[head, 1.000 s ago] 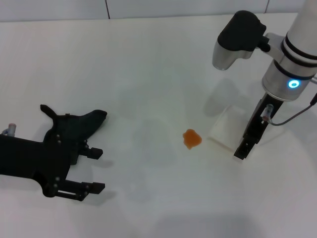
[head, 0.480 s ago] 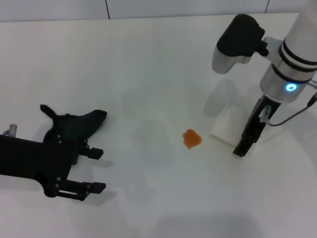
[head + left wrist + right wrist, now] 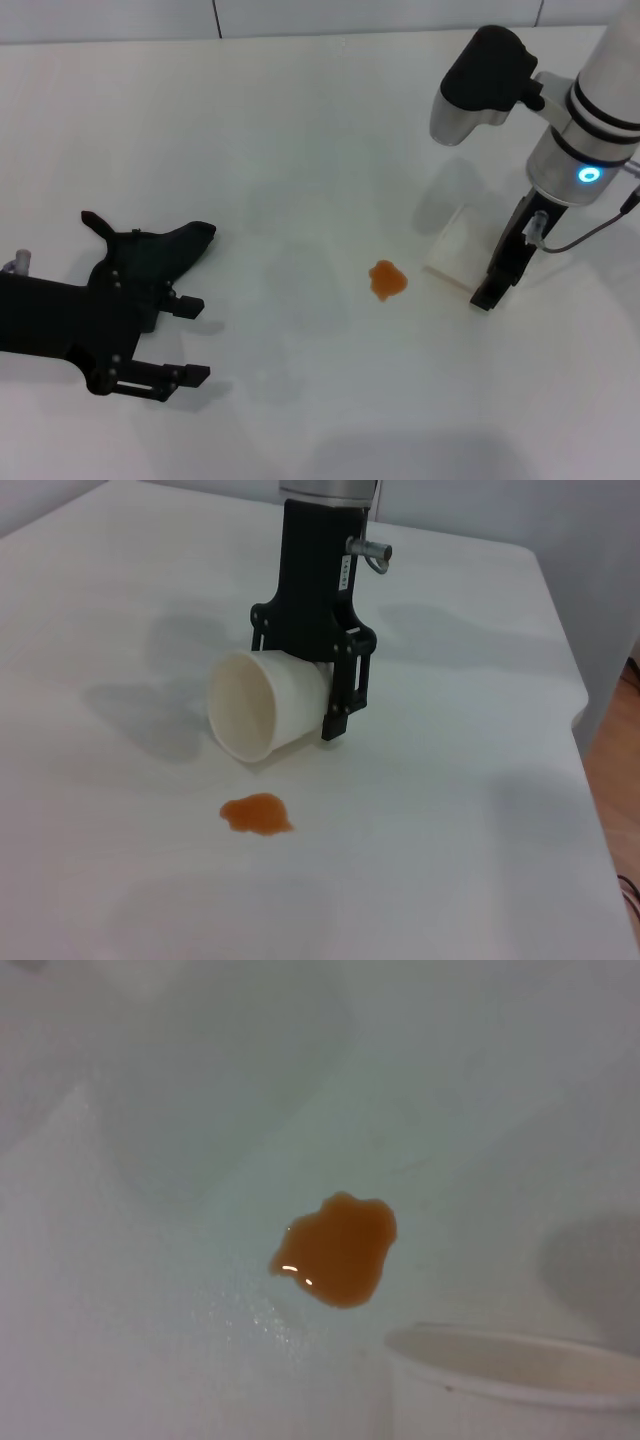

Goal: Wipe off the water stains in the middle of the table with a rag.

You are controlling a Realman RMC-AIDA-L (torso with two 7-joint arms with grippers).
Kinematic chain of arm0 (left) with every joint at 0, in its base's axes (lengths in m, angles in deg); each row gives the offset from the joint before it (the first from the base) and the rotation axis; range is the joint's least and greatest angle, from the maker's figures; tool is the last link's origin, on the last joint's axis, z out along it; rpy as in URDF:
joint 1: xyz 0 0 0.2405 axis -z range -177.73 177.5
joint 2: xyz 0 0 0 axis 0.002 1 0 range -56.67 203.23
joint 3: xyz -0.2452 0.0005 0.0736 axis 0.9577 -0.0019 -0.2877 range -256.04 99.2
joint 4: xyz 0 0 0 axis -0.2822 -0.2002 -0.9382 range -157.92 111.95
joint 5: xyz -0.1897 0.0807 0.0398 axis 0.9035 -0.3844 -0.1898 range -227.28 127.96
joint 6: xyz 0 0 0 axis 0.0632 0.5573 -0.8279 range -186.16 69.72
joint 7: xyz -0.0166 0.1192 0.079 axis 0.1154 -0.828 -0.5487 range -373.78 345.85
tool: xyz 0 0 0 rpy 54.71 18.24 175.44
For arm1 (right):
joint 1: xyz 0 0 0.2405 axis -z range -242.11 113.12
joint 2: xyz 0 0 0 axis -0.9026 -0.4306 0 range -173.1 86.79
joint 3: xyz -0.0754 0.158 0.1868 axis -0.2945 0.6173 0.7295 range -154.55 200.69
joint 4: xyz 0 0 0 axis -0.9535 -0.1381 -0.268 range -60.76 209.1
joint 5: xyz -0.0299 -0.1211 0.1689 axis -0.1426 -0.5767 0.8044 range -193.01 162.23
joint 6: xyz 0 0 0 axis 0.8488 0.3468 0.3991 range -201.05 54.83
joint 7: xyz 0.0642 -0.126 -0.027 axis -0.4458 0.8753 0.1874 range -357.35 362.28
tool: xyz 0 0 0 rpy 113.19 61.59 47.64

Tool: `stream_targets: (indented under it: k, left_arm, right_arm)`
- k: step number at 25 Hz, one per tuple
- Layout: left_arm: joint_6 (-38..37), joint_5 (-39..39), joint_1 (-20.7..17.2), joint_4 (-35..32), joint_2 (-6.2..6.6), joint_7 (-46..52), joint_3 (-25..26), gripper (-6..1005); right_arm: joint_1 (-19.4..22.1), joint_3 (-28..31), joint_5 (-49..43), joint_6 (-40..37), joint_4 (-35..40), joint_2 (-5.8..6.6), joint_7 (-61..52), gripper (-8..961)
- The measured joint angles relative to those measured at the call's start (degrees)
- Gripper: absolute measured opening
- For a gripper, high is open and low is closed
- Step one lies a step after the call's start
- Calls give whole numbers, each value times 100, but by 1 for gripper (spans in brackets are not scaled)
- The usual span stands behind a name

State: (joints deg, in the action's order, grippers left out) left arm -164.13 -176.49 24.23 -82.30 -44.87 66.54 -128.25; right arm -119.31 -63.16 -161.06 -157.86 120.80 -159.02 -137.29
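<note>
While the water stains [image 3: 387,279] sit mid-table [image 3: 300,120], unwiped, the rag [image 3: 165,252] lies at nine o'clock under the spread-fingered left gripper [image 3: 182,340]; grasping comes next. At three o'clock, the right gripper [image 3: 484,292] seemingly clamps a tipped cup [image 3: 455,252].

whitish plastic cup [image 3: 262,705] tilted on its side
</note>
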Motion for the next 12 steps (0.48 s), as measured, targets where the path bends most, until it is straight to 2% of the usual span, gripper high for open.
stream_targets:
  k: [4, 7, 12]
  left_arm:
    - [1, -1, 0, -20, 3, 0, 1, 723]
    - [0, -1, 0, -25, 3, 0, 8, 723]
    - [-25, 4, 0, -30, 3, 0, 18, 722]
  right_arm:
    - [100, 16, -3, -84, 205, 13, 0, 689]
    - [282, 48, -7, -260, 664, 27, -3, 678]
    - [909, 411, 174, -455, 1732, 40, 180, 655]
